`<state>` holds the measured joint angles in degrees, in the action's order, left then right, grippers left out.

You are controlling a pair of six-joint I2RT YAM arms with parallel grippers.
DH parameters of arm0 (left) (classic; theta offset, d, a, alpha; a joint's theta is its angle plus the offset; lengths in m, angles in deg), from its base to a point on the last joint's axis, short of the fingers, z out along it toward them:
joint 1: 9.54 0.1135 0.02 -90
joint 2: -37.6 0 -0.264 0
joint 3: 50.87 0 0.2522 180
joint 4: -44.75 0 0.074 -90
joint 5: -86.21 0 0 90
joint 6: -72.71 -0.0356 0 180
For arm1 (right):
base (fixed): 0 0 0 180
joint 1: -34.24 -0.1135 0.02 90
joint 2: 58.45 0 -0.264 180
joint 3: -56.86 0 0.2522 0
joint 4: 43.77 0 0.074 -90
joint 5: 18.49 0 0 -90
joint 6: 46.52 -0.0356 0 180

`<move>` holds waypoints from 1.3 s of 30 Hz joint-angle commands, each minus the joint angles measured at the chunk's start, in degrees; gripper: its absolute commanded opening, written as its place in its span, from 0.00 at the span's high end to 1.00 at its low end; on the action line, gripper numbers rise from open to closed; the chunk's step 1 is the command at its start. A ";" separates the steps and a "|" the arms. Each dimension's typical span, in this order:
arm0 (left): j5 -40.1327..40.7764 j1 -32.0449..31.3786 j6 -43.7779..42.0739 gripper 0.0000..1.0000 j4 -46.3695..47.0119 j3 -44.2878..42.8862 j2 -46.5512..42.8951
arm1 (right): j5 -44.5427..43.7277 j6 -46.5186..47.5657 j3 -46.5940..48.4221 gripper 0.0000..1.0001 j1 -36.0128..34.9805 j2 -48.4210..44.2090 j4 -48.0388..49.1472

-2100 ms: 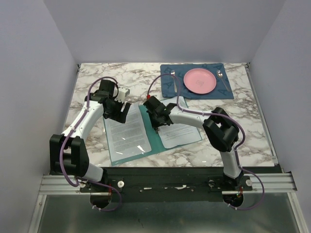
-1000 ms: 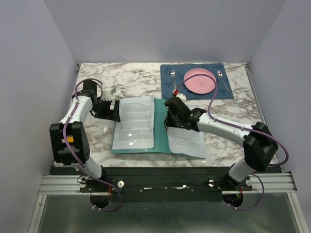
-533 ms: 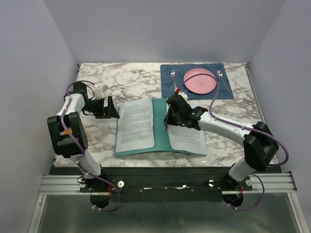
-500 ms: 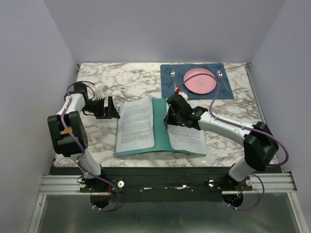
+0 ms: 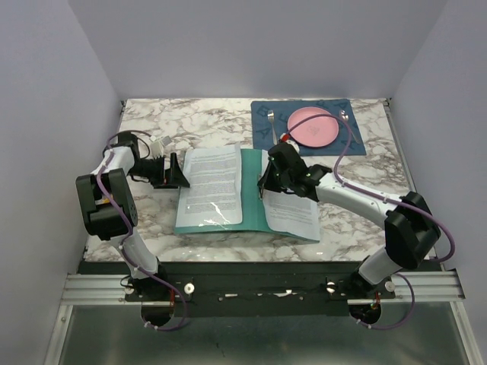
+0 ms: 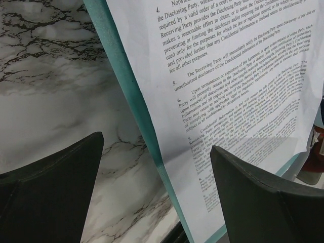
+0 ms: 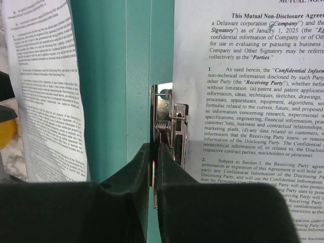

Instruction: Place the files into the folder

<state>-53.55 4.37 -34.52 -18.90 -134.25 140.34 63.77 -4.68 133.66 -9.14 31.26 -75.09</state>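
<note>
The teal folder (image 5: 251, 190) lies open on the marble table. A printed sheet with a glossy sheen (image 5: 213, 182) covers its left half. The files (image 5: 293, 209), white sheets of dense text, lie on its right half. My right gripper (image 5: 262, 190) is at the spine. In the right wrist view it (image 7: 155, 147) is shut on the upright lever of the metal clip (image 7: 172, 121), beside the files (image 7: 253, 76). My left gripper (image 5: 176, 173) is open and empty just off the folder's left edge (image 6: 126, 86), low over the table (image 6: 157, 147).
A dark blue placemat (image 5: 308, 125) at the back right holds a pink plate (image 5: 313, 125), a fork (image 5: 272, 122) and a spoon (image 5: 346, 118). Grey walls close in the table on three sides. The left arm's elbow (image 5: 106, 201) stands near the left edge.
The folder has swung straighter and moved slightly back. My left gripper opened a little wider and came slightly lower by the folder's left edge. My right gripper stayed at the spine clip.
</note>
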 commanded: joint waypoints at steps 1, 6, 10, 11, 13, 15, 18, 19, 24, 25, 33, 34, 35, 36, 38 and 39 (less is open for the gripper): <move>-3.85 0.41 -2.63 0.01 -1.61 0.45 1.41 | 3.79 -2.73 -1.00 1.00 0.92 -1.38 4.38; -7.01 0.33 -2.72 0.01 -2.14 1.16 1.68 | 5.37 -3.69 -0.29 1.00 0.92 0.46 5.78; -10.97 -0.29 -2.89 0.01 -3.20 2.12 0.80 | 6.08 -4.66 0.23 1.00 0.92 1.87 6.84; -12.11 -0.46 -3.07 0.01 -3.46 2.39 0.10 | 6.17 -5.10 0.32 1.00 0.92 2.22 7.27; -12.91 -1.08 -4.21 0.01 -4.51 2.91 -0.52 | 6.43 -5.36 0.41 0.99 0.92 3.18 7.72; -12.47 -1.08 -4.82 0.01 -5.21 3.18 -1.13 | 6.60 -5.71 0.41 0.99 0.92 3.71 8.07; -10.37 -0.99 -5.44 0.01 -5.48 3.44 -1.93 | 6.69 -5.37 0.32 0.99 0.92 4.50 8.16; -10.10 -0.99 -5.35 0.01 -5.48 3.44 -2.10 | 6.69 -5.10 0.32 0.99 0.92 4.77 8.24; -9.65 -0.73 -4.48 0.13 -5.57 2.57 -4.74 | 7.48 -3.17 1.37 0.99 0.84 8.89 8.24; -10.00 -0.73 -4.47 0.20 -5.57 2.56 -5.18 | 7.40 -2.99 1.64 0.99 0.75 9.68 8.25; -5.18 -1.78 -2.02 0.86 -5.39 1.43 -7.29 | 11.52 -1.67 5.33 0.91 -1.10 15.84 8.95; -4.74 -2.04 -1.67 0.87 -5.31 1.25 -7.03 | 12.05 -1.50 5.94 0.85 -1.10 16.89 9.04; -4.04 -2.05 -1.40 0.87 -5.39 1.07 -6.85 | 12.66 -1.32 6.21 0.79 -1.10 17.25 8.95; -2.64 -2.05 -0.96 0.89 -5.22 0.72 -6.94 | 13.37 -0.62 6.39 0.67 -1.10 17.43 8.95; -0.44 -1.96 0.18 0.92 -5.22 -0.16 -7.29 | 13.55 -0.01 6.74 0.56 -1.10 17.34 8.25; 3.05 -2.05 0.62 0.94 -4.78 -0.42 -7.64 | 13.03 0.69 6.91 0.46 -1.10 16.90 7.64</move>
<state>-58.18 2.71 -36.10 -23.77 -131.92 133.92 74.59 -6.25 138.19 -9.75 48.31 -68.06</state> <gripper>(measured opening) 0.095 0.409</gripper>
